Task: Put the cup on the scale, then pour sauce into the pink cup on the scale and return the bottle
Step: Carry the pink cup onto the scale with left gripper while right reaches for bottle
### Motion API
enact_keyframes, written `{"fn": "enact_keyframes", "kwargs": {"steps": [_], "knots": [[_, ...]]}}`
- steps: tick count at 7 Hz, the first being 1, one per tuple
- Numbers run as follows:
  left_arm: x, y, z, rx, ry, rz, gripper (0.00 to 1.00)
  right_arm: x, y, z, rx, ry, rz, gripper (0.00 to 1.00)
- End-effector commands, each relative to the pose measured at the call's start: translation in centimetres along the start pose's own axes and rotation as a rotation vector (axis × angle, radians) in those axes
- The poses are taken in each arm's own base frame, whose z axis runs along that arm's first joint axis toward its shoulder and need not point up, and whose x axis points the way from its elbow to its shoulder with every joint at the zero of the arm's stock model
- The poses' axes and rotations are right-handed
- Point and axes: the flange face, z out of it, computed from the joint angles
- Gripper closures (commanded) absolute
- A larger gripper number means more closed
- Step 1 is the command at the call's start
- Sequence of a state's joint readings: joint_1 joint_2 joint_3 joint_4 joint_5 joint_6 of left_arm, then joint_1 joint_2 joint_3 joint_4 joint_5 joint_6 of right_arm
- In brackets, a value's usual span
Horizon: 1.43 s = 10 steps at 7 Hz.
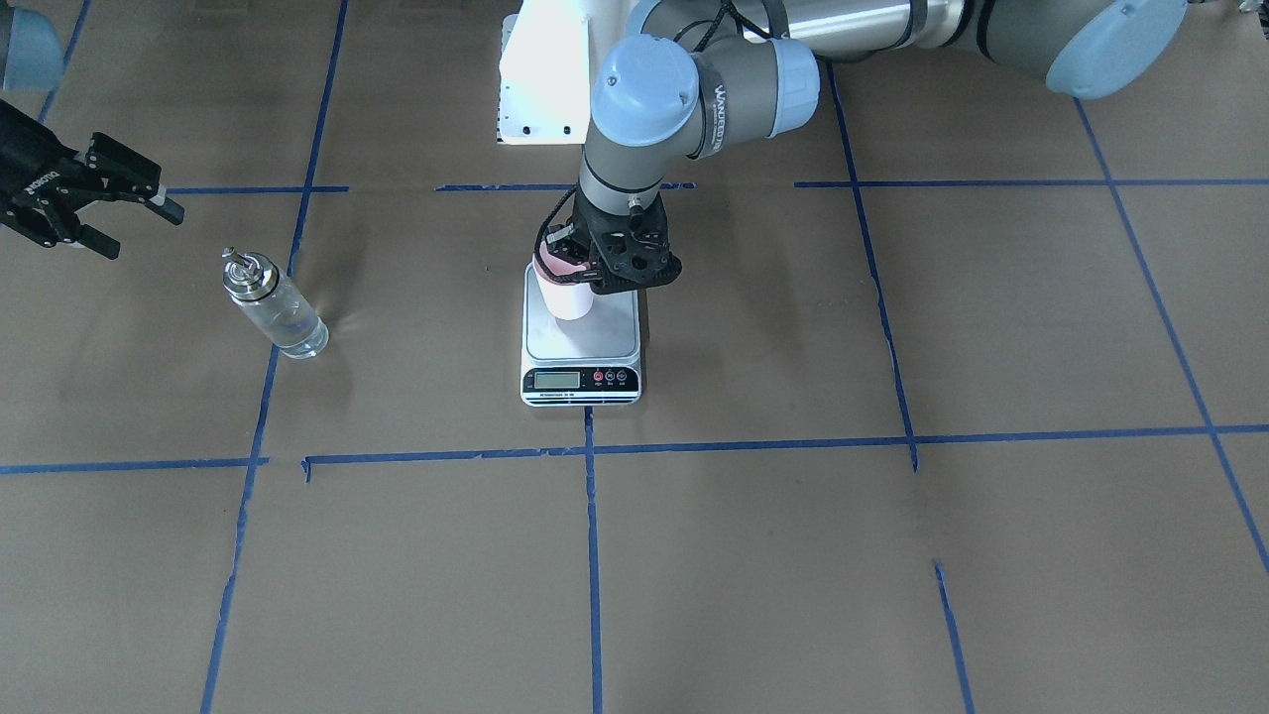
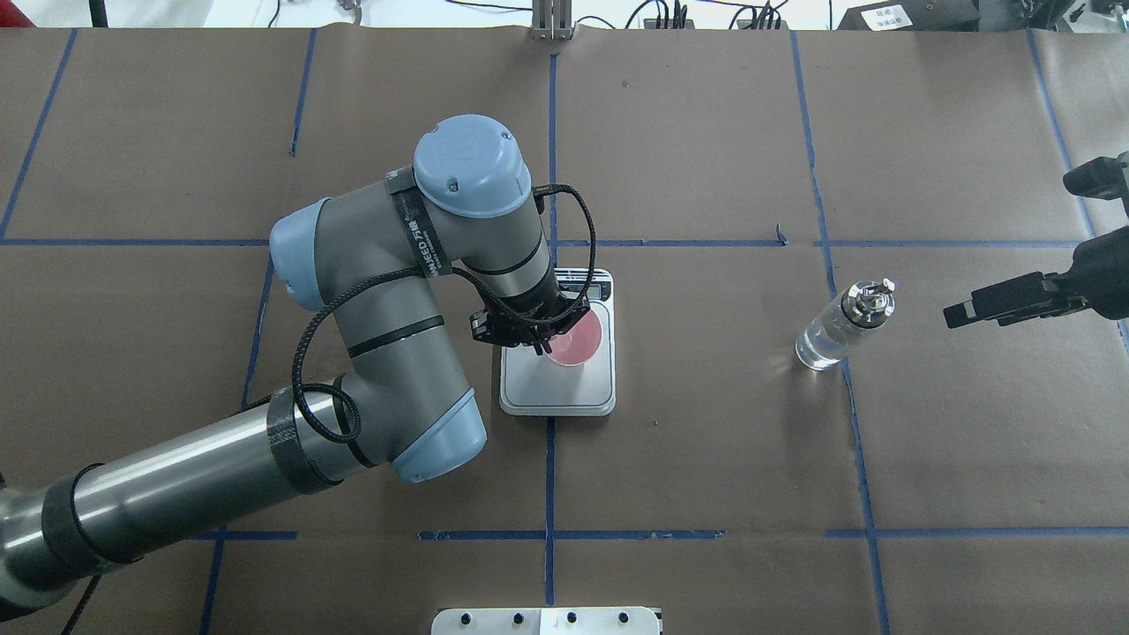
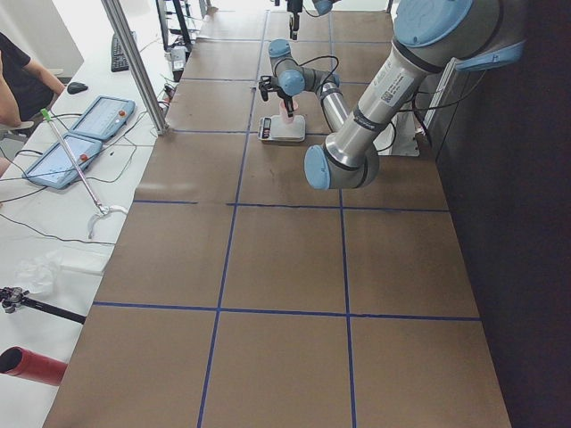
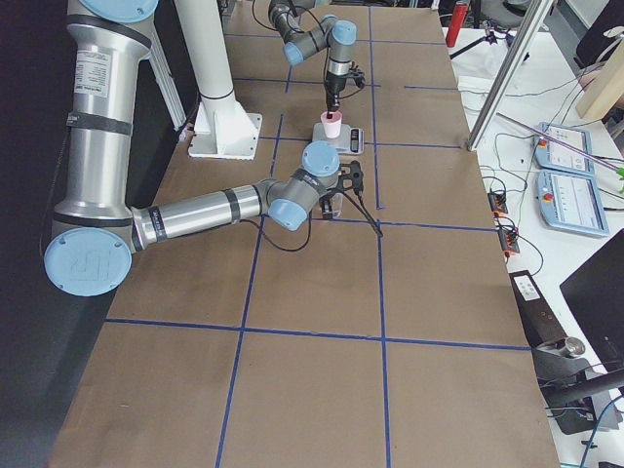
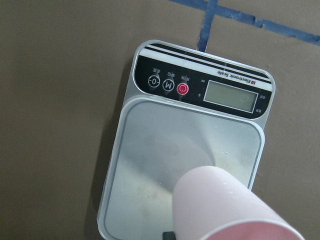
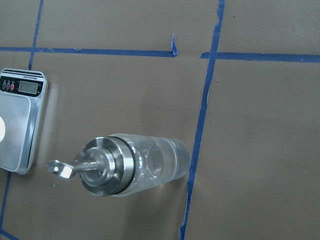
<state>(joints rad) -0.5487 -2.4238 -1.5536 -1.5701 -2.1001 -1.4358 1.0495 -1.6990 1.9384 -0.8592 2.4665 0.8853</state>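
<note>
The pale pink cup [image 1: 565, 290] is upright at the scale's [image 1: 580, 381] silver platform, on it or just above it; I cannot tell which. My left gripper [image 1: 592, 273] reaches down from above and is shut on the cup's rim [image 2: 578, 339]. In the left wrist view the cup [image 5: 225, 205] fills the lower right over the scale [image 5: 200, 90]. The glass bottle [image 1: 275, 309] with clear sauce stands on the paper, well to the robot's right of the scale [image 2: 564, 392]. My right gripper [image 1: 144, 230] is open and empty, hovering near the bottle [image 2: 838, 331]. The right wrist view looks down on the bottle [image 6: 135, 167].
Brown paper with blue tape lines [image 1: 593, 555] covers the table. The white robot base plate [image 1: 540, 79] is behind the scale. The left arm's elbow [image 2: 370, 335] hangs over the table beside the scale. Operator tablets [image 3: 89, 125] lie off the table's far side.
</note>
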Motion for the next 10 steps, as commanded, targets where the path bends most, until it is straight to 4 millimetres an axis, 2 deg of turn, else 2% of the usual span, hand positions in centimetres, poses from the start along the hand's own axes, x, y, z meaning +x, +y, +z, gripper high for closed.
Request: {"fn": "enact_keyframes", "kwargs": {"steps": [1,3,4,5,6,7,8,9,10], "knots": [[-0.2,0.0,0.3,0.000,0.004,0.003,0.82,-2.0,-0.4,0.2,0.012,-0.014,0.024,0.00],[-0.6,0.0,0.3,0.000,0.006,0.007,0.82,-3.2,-0.1,0.5,0.008,-0.023,0.030,0.00],[-0.5,0.5,-0.9,0.007,0.026,0.020,0.70,-4.9,0.5,0.8,0.025,-0.021,0.040,0.00],[-1.1,1.4,-3.2,0.020,0.067,0.039,0.56,-6.7,1.3,2.0,0.035,-0.014,0.058,0.00],[-2.0,0.4,-5.9,0.052,0.098,0.034,0.49,-7.7,2.2,3.3,0.057,0.010,0.077,0.00],[-2.4,-0.7,-8.4,0.081,0.128,0.029,0.48,-9.2,3.4,4.9,0.099,0.039,0.071,0.01],[-2.5,-0.9,-8.7,0.086,0.130,0.027,0.47,-10.4,5.0,6.5,0.154,0.079,0.045,0.00],[-2.5,-0.8,-8.8,0.085,0.133,0.029,0.47,-10.2,7.3,8.4,0.208,0.151,0.015,0.00],[-2.5,-0.9,-8.7,0.085,0.133,0.029,0.46,-9.8,10.2,11.1,0.270,0.243,-0.041,0.00]]}}
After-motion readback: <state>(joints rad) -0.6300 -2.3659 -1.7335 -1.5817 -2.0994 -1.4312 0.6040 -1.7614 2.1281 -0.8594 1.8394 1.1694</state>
